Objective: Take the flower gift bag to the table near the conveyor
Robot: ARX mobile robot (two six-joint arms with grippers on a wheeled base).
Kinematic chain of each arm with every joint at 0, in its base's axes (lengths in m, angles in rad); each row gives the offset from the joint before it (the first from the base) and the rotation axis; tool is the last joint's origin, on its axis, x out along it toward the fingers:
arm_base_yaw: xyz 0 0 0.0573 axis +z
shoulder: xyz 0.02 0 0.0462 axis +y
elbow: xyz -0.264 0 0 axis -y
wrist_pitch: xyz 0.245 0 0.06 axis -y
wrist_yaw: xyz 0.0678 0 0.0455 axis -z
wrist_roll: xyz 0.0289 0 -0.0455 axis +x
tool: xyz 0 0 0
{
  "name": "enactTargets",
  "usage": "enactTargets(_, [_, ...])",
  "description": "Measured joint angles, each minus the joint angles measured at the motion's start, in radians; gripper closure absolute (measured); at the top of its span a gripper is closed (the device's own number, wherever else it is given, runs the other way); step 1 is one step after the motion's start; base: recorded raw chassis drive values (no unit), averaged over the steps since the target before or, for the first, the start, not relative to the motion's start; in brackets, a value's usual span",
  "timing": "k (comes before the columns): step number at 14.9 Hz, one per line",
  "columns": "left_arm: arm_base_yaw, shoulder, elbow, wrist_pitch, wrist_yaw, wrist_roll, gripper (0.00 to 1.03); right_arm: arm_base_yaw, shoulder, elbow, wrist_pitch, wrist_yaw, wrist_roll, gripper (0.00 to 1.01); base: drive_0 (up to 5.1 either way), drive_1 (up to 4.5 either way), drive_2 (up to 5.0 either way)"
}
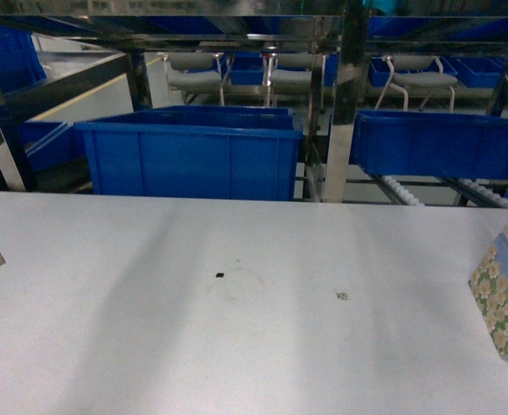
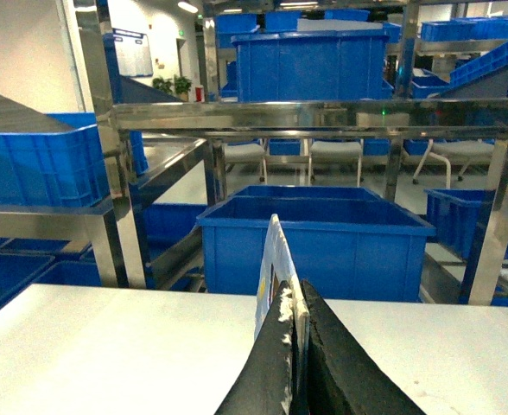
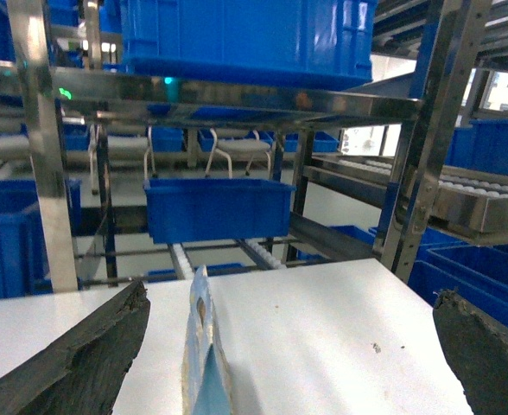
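1. While the left claw (image 2: pixel 295 363) is pinched tight on the top edge of a flower bag (image 2: pixel 276 268), the right claw (image 3: pixel 280 346) sits wide apart around a second flower bag (image 3: pixel 204 363).
2. Only the second bag stands on the white tabletop (image 1: pixel 237 346), at its right edge.
3. Behind: blue bins (image 1: pixel 189 156) and the steel roller conveyor (image 1: pixel 409 192).

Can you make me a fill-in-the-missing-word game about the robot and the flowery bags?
1. The left end effector is ___ on the edge of a flower gift bag.
2. The right end effector is wide ___, with another flower bag on the table in front of it.
3. The bins behind the white table are all the colour ___.

Missing words: shut; open; blue.
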Motion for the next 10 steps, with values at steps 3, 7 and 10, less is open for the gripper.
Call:
enactTargets(3, [0.0, 0.0, 0.0, 0.0, 0.0, 0.0, 1.01, 0.101, -0.098, -0.001, -0.011, 0.111, -0.035, 0.03, 0.0, 0.0, 0.0])
enactTargets(7, [-0.14, 0.195, -0.005, 0.225, -0.151, -0.04, 1.01, 0.101, -0.099, -0.001, -0.011, 0.111, -0.039, 0.03, 0.0, 0.0, 0.0])
enactTargets(10, [-0.232, 0.667, 0.098, 0.559, -0.292, -0.111, 1.01, 0.101, -0.099, -0.001, -0.011, 0.111, -0.039, 0.03, 0.0, 0.0, 0.0])
